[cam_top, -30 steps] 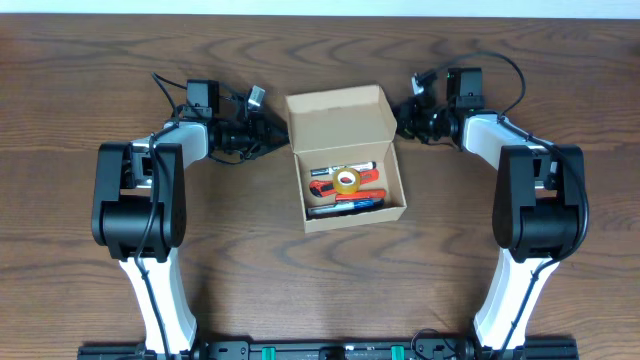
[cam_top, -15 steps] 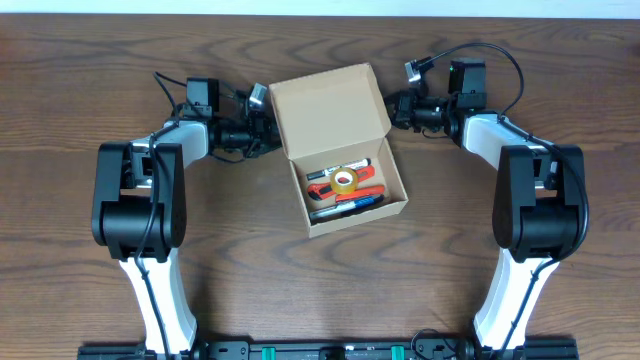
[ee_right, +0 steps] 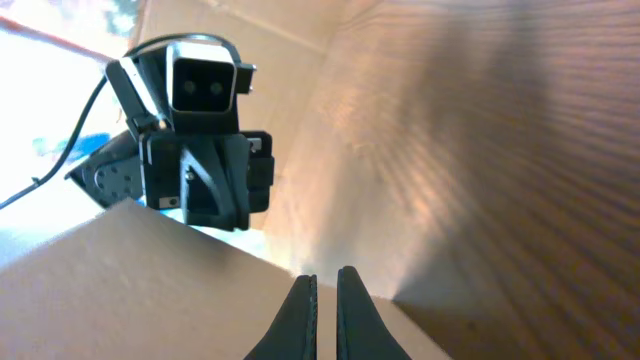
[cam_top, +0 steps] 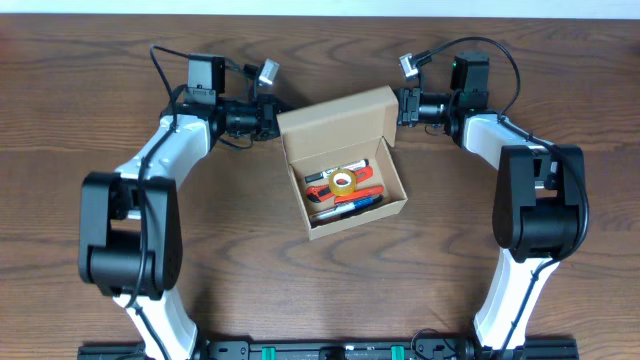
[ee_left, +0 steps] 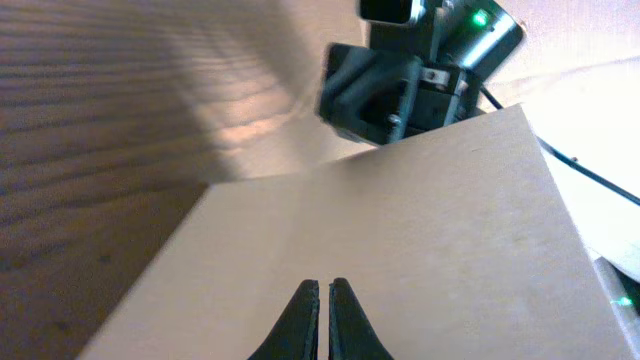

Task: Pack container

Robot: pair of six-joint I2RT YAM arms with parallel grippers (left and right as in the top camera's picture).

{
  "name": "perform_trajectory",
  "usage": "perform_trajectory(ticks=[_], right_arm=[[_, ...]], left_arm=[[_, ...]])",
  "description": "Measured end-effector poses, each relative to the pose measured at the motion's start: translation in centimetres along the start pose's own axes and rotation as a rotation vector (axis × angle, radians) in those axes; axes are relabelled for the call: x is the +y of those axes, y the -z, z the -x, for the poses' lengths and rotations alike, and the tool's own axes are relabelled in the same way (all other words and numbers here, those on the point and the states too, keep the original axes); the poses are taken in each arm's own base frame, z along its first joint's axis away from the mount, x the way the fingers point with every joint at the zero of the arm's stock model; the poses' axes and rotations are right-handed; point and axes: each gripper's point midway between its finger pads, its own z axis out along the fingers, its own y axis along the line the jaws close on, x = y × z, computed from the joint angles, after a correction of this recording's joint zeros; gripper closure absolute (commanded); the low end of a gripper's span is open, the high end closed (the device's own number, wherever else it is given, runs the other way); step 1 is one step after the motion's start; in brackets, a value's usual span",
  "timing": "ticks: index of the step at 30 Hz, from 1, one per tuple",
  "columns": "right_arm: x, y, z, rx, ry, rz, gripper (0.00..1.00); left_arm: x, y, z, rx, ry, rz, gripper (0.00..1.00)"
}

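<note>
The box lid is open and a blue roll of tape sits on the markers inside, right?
Not blue: the overhead view shows the roll of tape is yellow. The box lid is open, and the tape sits on the markers inside.

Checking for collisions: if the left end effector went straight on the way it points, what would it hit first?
The raised lid flap of the container. The shut left end effector points at its cardboard face and seems almost to touch it.

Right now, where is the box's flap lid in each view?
Overhead: flap lid at upper centre.
Left wrist: flap lid fills the lower centre and right.
Right wrist: flap lid in the lower left corner.
Shared landmark: the wood table.
</note>
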Motion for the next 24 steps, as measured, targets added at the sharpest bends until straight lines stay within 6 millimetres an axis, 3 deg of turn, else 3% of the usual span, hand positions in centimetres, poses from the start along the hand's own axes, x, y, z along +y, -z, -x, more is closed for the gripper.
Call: perform_trajectory(ticks=[3,8,12,16,18,20,24], right_arm=[[0.9,0.1,-0.3,0.024,0.012,0.047,0.99],[1.7,0.6,-0.5,0.047,0.019,0.096,0.98],[2.0,1.5,-0.1,0.037,0.047,0.108,0.99],[2.5,2.8,1.3,0.005,0.149,0.108,0.98],[3.0,3.6,2.2,-0.014,0.204,0.105,0.98],[4.0,4.5,3.2,-0.035,0.295,0.102,0.99],[6.8,6.3,4.7,-0.074,0.49,0.091,0.98]], left_arm=[[-1.5,-0.5,-1.2,0.033,0.004,0.016,0.94],[-2.6,-2.0,-5.8,0.162,0.039,0.102,0.94],[-2.6,-2.9,-10.8,0.32,0.033,0.194,0.94],[-1.5,-2.9,-14.1,0.439,-0.018,0.317,0.94],[-0.9,-2.4,-14.3,0.45,-0.056,0.38,0.91],[-0.5,-1.5,-13.8,0.437,-0.119,0.465,0.69],[-1.1,0.9,-12.4,0.376,-0.239,0.605,0.53]])
